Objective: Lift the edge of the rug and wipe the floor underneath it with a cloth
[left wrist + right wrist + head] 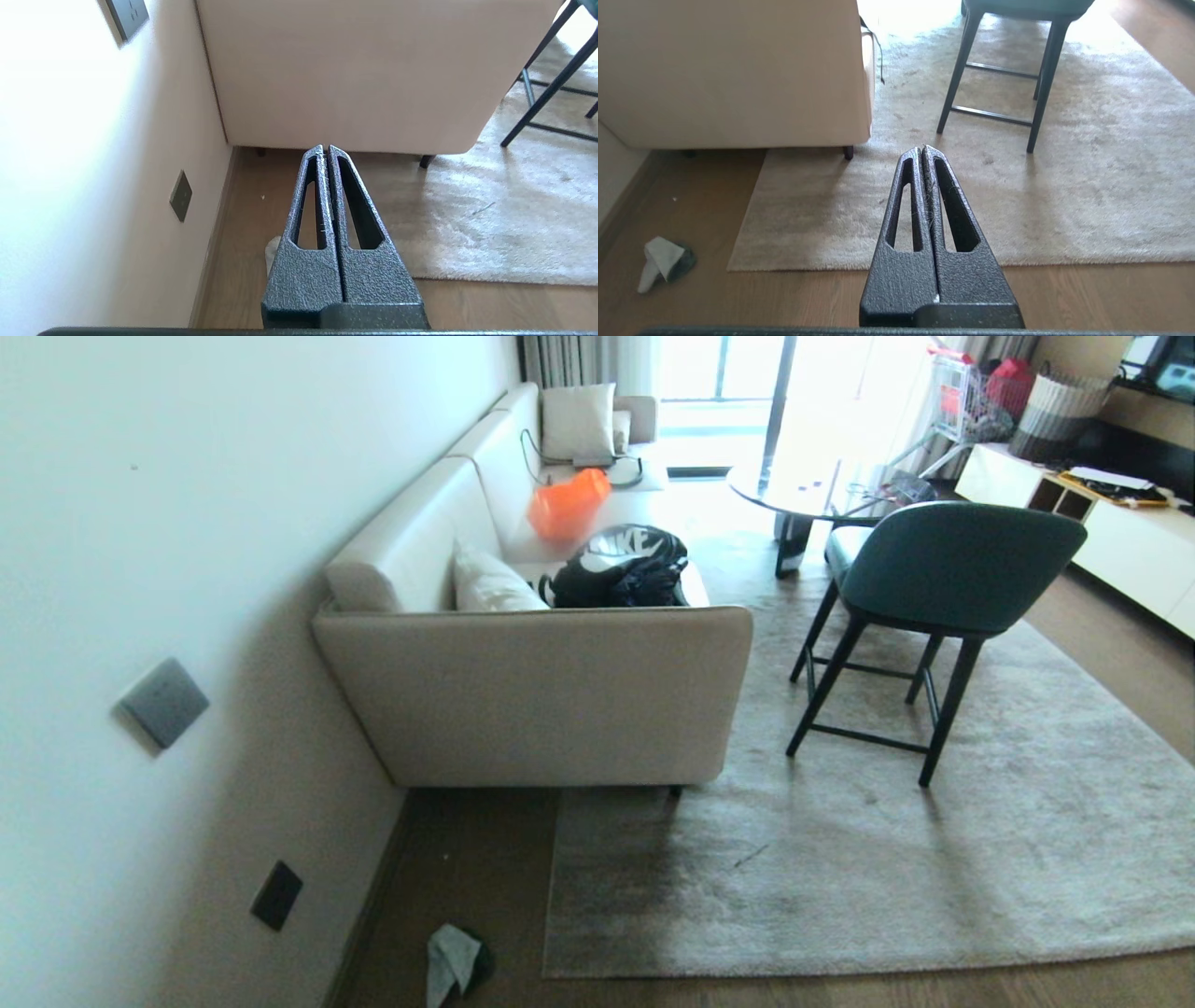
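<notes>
- Pressing together, the fingers of the left claw (325, 148) and right claw (923, 148) are seen closed and empty above the floor (738, 298).
- The cloth (455, 963) is found crumpled on bare planks, between wall (140, 523) and rug edge (840, 963).
- That edge is run left-to-right, flat; sofa (541, 700) and chair (943, 569) are stood on the rug.

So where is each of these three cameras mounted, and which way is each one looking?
Head view: high on the robot's head, looking down at the cream sofa, light grey plush rug edge and small pale cloth; no arm shows.
Left wrist view: behind the shut left gripper, facing the sofa end and the wall.
Right wrist view: behind the shut right gripper, facing the rug and the dark-legged green chair.
Shared: all three show the brown wooden floor, rug, sofa and cloth.
</notes>
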